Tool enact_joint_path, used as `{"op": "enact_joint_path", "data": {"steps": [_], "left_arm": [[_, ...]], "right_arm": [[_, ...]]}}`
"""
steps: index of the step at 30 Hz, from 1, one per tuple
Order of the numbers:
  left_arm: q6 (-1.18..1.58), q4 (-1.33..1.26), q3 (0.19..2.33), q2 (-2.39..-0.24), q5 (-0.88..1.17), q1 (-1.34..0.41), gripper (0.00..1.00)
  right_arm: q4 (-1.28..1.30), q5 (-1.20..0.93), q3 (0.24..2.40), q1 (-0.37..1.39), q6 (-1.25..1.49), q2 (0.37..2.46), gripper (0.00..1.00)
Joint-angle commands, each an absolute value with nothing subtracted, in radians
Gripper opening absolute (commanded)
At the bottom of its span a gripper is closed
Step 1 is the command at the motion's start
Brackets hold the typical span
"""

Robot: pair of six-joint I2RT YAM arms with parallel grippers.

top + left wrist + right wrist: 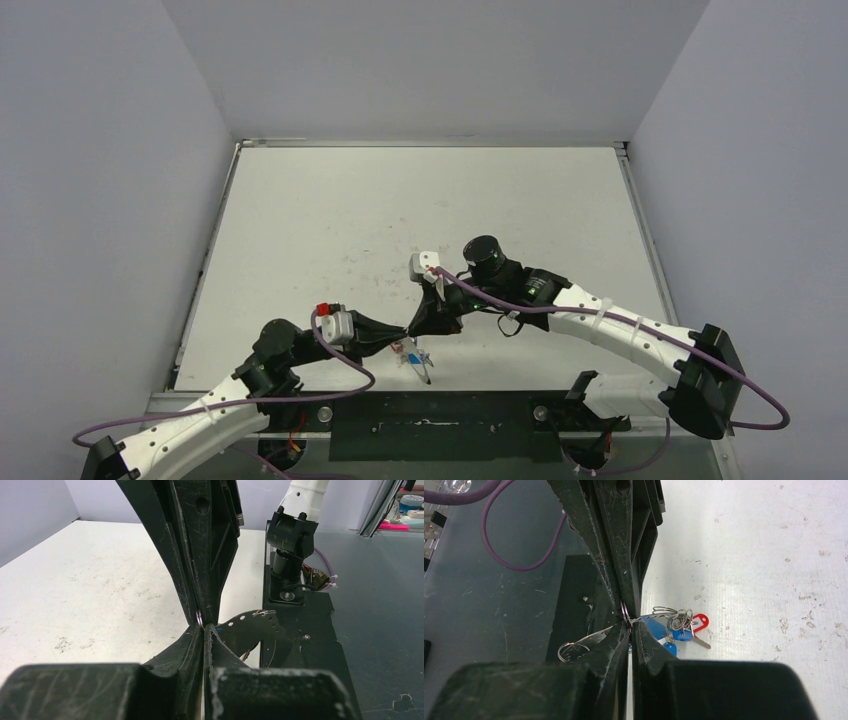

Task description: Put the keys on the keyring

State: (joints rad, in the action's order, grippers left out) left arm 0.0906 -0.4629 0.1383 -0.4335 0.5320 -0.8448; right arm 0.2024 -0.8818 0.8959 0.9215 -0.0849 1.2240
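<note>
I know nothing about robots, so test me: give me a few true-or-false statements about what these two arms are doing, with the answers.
1. The left gripper and the right gripper are both shut, meeting tip to tip. True.
2. A thin wire of the keyring is pinched where the tips meet. True.
3. The keys are at the far end of the table. False: they are by its near edge, right beside the grippers' tips.
4. All the key tags are green. False: one red tag and some blue tags show.
</note>
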Motion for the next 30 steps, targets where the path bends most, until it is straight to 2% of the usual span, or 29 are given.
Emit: {"op": "enact_joint_path", "data": {"steps": [1, 2, 5, 9, 18, 30], "left_arm": [[0.095, -0.489, 0.164, -0.415, 0.497, -0.85, 0.0], [0.092, -0.476, 0.171, -0.412, 0.493, -0.85, 0.0], [0.069, -0.394, 0.202, -0.401, 0.483, -0.85, 0.12], [0.01, -0.23, 0.268, -0.398, 0.477, -0.85, 0.2], [-0.118, 0.044, 0.416, -0.486, 0.511, -0.85, 0.23], [-0.108, -0.076, 0.414, -0.581, 0.576, -0.851, 0.24]], "right_arm": [[0.167, -0.875, 0.939, 0.916, -0.083, 1.184, 0.0], [0.182, -0.861, 0.944, 0.917, -0.083, 1.18, 0.0], [0.268, -0.803, 0.978, 0.926, -0.113, 1.185, 0.0], [0.433, -0.712, 1.059, 0.961, -0.169, 1.216, 0.0], [0.608, -0.6, 1.177, 1.035, -0.21, 1.297, 0.0], [0.575, -0.589, 1.198, 1.049, -0.195, 1.326, 0.0]]}}
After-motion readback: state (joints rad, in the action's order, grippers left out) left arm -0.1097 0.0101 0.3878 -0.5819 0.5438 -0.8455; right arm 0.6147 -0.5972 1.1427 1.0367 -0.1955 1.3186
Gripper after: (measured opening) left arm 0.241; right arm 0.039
